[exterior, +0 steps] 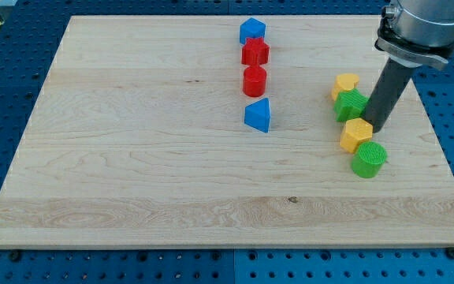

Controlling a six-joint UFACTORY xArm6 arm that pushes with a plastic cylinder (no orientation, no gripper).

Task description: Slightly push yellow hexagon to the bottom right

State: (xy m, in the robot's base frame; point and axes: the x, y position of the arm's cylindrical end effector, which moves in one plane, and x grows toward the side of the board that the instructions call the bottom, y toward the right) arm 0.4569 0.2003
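The yellow hexagon [356,135] lies on the wooden board at the view's right, touching a green cylinder [369,159] just below and right of it. My tip [377,126] rests just to the upper right of the yellow hexagon, close to or touching its edge, and to the right of a green star-shaped block [351,104]. A yellow heart-shaped block [344,84] sits just above the green star.
Near the top centre stand a blue pentagon-like block [251,31], a red star-like block [254,53] and a red cylinder [254,81] in a column, with a blue triangle-like block [258,115] below. The board's right edge [440,134] is near the cluster.
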